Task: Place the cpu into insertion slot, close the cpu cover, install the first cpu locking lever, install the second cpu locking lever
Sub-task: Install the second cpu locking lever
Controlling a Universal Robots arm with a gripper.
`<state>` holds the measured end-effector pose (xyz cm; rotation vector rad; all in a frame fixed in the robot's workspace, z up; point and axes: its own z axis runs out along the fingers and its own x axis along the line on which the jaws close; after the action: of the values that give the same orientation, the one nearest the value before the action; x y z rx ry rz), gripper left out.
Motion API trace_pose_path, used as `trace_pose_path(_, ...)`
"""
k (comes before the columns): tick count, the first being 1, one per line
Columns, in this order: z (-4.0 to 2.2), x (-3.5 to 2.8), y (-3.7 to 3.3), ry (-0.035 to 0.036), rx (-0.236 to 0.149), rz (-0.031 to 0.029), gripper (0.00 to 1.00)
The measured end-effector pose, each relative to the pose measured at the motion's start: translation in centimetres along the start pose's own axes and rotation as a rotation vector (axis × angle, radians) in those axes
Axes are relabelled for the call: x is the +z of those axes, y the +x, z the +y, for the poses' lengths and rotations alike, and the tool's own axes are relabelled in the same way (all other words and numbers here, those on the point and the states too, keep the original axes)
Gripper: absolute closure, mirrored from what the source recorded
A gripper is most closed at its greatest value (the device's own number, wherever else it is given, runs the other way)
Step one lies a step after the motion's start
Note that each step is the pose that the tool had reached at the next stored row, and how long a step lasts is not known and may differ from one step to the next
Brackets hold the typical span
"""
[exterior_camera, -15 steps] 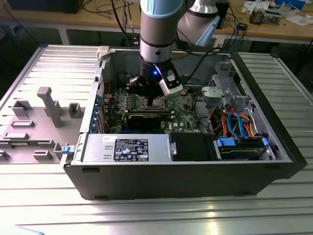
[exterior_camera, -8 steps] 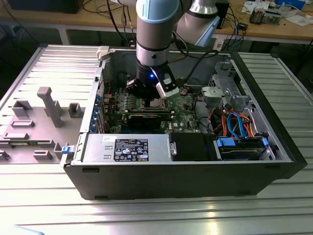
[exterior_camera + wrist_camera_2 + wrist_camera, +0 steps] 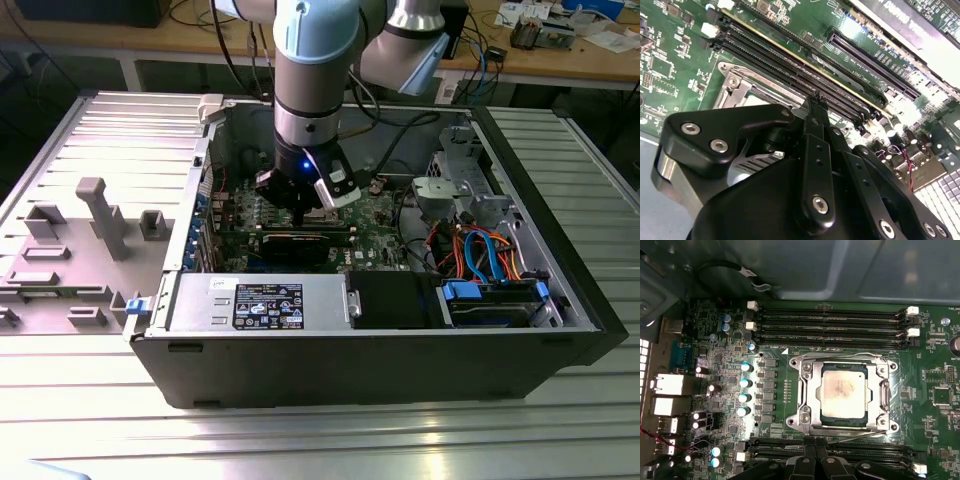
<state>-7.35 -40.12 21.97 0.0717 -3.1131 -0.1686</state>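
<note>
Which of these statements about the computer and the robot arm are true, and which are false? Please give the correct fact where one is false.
1. The cpu lies in the insertion slot. True.
2. The cpu cover stands raised, away from the chip. False: in the first wrist view it lies flat around the chip as a metal frame.
3. The gripper holds the cpu. False: the chip sits in the socket, apart from the fingertips.
4. In the exterior view the gripper is inside the open computer case, above the green motherboard. True.
5. Long black memory slots run beside the socket. True.
</note>
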Motion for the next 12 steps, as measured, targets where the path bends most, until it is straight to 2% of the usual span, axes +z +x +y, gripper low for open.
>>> trace_pose_path(12,-0.09,0.05,0.26,-0.0010,-0.001,-0.0003,0.89)
